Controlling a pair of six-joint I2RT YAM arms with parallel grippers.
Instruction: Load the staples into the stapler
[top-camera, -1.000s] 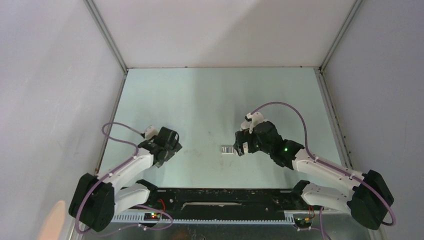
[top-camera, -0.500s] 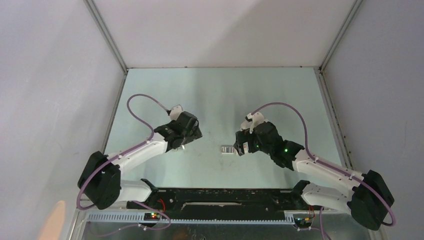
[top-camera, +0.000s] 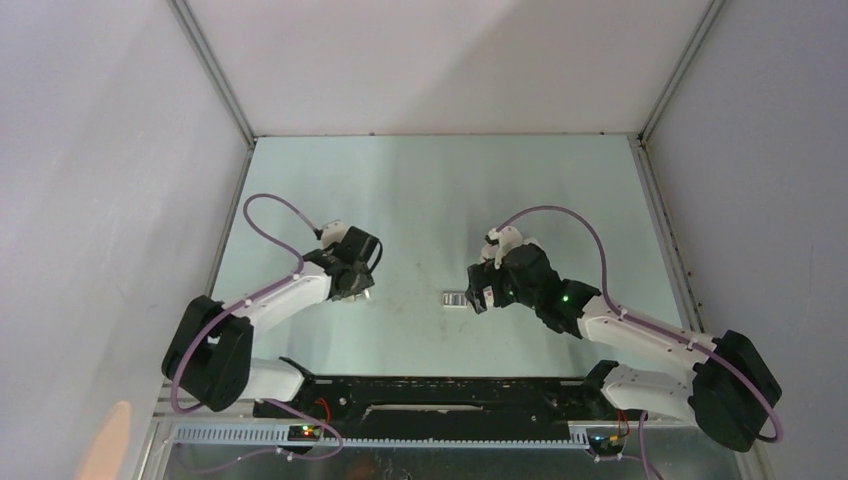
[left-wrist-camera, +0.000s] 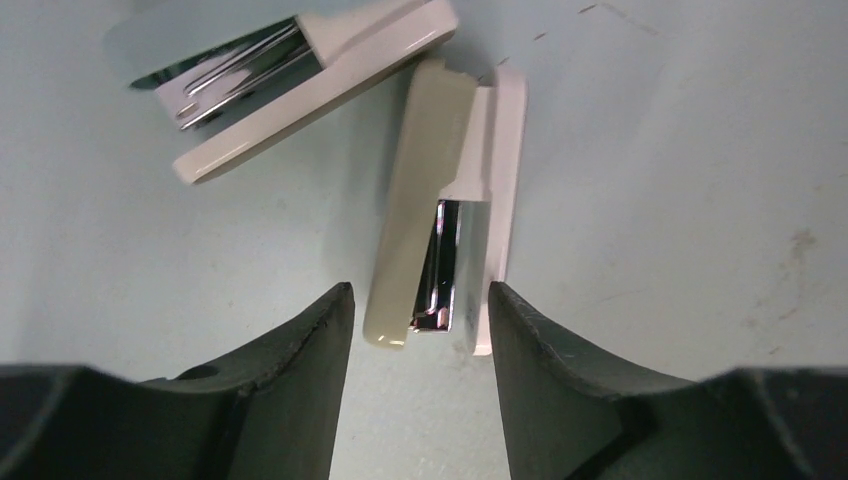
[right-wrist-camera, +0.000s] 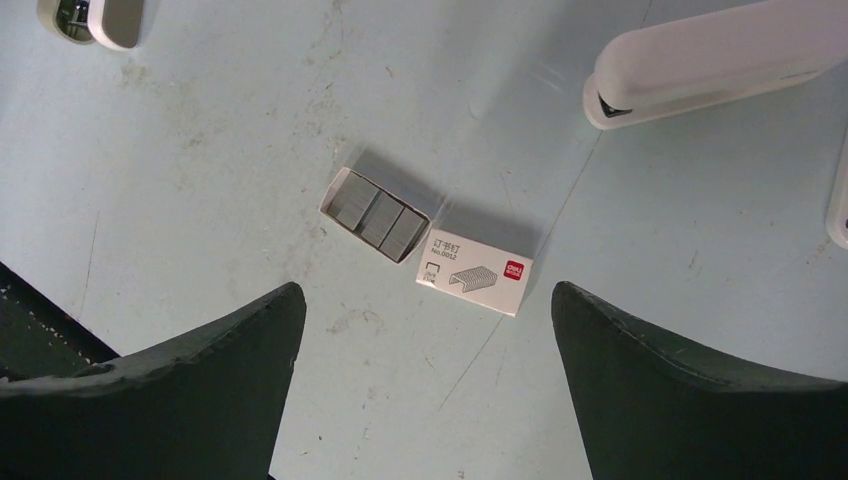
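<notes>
**Left wrist view says it all: stapler's open, nothing loaded yet**

Standing here, I'd call this early days. The stapler (left-wrist-camera: 440, 200) lies on the table (right-wrist-camera: 200, 150) swung open, lid splayed off to one side. Its shiny channel is showing, with nothing in it that I can see.

The left gripper (left-wrist-camera: 417, 295) is about half open, with a finger on either side of the stapler's near end. One side looks to be touching and the other has a sliver of gap, so I wouldn't call it a grip. The right gripper (right-wrist-camera: 428, 292) hangs wide open over the staples (right-wrist-camera: 378, 215), holding nothing.

So pretty much everything is left: pick up a strip, drop it in the channel, shut the lid.

The staples themselves (grey, finely striped, looks like three strips side by side) sit in a little white tray (right-wrist-camera: 330, 205) mid-table. They're just beside their printed box (right-wrist-camera: 475, 270) and well apart from the stapler.
</notes>
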